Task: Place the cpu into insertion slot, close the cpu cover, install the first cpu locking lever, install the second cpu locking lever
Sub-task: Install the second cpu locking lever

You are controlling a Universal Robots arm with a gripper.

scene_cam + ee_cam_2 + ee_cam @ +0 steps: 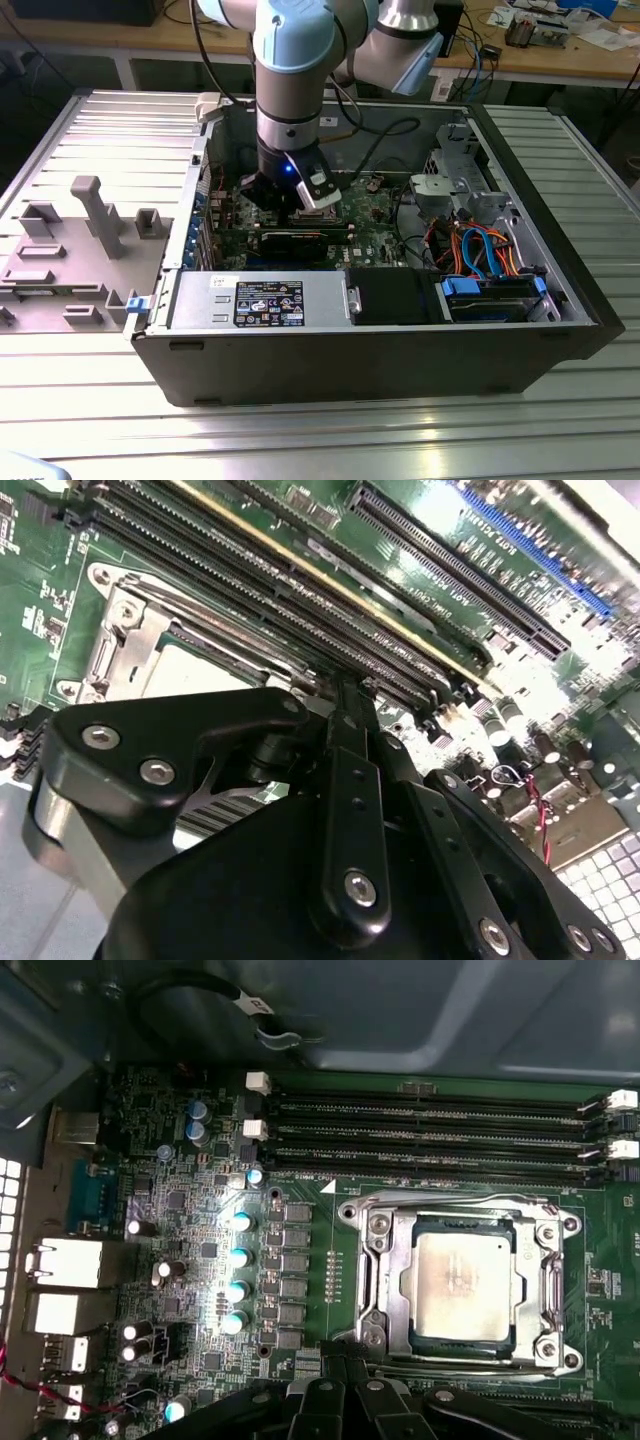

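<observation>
We see a ribbed metal bench (90, 400) in a workshop, with cluttered wooden desks (560, 60) behind. An open computer case (380, 340) lies on its side on the bench, green motherboard (375, 232) facing up. A grey fixture plate (70, 250) with upright blocks sits on the bench at the exterior view's left of the case.

The arm (290, 70) reaches down into the case, and the gripper (285, 205) hangs low over the motherboard, near the case's side at the exterior view's left. In the second wrist view the gripper (345, 695) has its black fingers (350, 780) pressed together in a thin line with no gap, so we call the jaws closed, with nothing between them. The tips sit just over the board beside the long black memory slots (330, 610).

In the first wrist view the cpu (462, 1285) lies flat in the insertion slot (460, 1355), pale metal top up. The cpu cover (395, 1280) is down around it, its frame bordering the chip on all sides. Thin wire locking levers (455, 1200) run along the socket edges; whether they are latched we cannot tell. The gripper's dark fingers (345, 1400) show just beside the socket edge, not touching the cpu. Four memory slots (430, 1135) run beside the socket, and a row of capacitors (240, 1260) stands on its other side.
</observation>
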